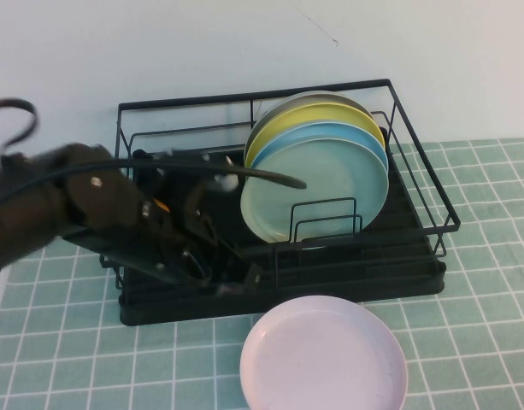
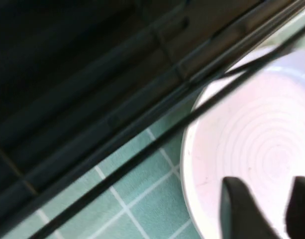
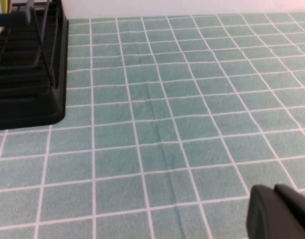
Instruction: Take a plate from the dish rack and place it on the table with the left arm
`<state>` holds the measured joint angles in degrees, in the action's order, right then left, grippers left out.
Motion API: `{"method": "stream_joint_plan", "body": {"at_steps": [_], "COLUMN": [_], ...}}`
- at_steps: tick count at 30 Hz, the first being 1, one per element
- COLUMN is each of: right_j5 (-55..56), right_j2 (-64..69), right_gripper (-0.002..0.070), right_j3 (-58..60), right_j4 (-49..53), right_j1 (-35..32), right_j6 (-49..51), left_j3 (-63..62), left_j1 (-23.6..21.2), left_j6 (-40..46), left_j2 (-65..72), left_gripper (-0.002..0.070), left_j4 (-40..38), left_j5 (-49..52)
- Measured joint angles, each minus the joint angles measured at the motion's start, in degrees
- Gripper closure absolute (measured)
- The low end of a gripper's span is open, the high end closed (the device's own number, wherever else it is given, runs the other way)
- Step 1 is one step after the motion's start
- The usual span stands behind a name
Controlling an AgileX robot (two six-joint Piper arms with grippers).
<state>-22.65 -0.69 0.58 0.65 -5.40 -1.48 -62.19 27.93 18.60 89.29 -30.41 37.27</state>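
The pale pink plate [image 1: 323, 354] lies flat on the green tiled table [image 1: 65, 359], just in front of the black wire dish rack [image 1: 415, 213]. It also shows in the left wrist view [image 2: 252, 134], past the rack's front wires. My left gripper [image 1: 241, 275] hangs low over the rack's front left part, short of the plate. Its two dark fingers [image 2: 237, 211] stand apart with nothing between them; the gripper [image 2: 268, 215] is open and empty. My right gripper [image 3: 280, 215] is shut and empty above bare tiles, out of the high view.
Several plates stand upright in the rack's right half: a mint-green one [image 1: 317, 192] in front, then blue [image 1: 364, 137], yellow [image 1: 330, 111] and a pale one behind. The rack's corner shows in the right wrist view [image 3: 28, 74]. Tiles stretch right of the rack.
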Motion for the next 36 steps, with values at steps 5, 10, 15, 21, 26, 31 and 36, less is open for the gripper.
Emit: {"method": "stream_joint_plan", "body": {"at_steps": [5, 10, 15, 21, 26, 31, 36], "right_j5": [0.0, 0.0, 0.0, 0.0, 0.0, 0.0, 0.0], "right_j2": [0.0, 0.0, 0.0, 0.0, 0.0, 0.0, 0.0], "right_gripper": [0.0678, 0.0678, 0.0678, 0.0678, 0.0678, 0.0678, 0.0678], "right_j3": [0.0, 0.0, 0.0, 0.0, 0.0, 0.0, 0.0], "right_j4": [0.0, 0.0, 0.0, 0.0, 0.0, 0.0, 0.0], "right_j1": [0.0, 0.0, 0.0, 0.0, 0.0, 0.0, 0.0], "right_j6": [0.0, 0.0, 0.0, 0.0, 0.0, 0.0, 0.0], "left_j3": [0.1, 0.1, 0.1, 0.1, 0.1, 0.1, 0.1], "left_j1": [0.0, 0.0, 0.0, 0.0, 0.0, 0.0, 0.0], "left_j6": [0.0, 0.4, 3.0, 3.5, 3.5, 3.5, 3.5], "left_j2": [-10.8, -23.0, -33.8, -41.6, -43.7, -43.7, -43.7], "left_gripper": [0.0646, 0.0671, 0.0673, 0.0675, 0.0676, 0.0676, 0.0676], "left_j4": [3.5, 4.1, 5.9, 7.0, 7.3, 7.3, 7.5], "left_j5": [-0.9, -2.1, -1.6, 0.7, 1.4, 1.8, 1.9]}}
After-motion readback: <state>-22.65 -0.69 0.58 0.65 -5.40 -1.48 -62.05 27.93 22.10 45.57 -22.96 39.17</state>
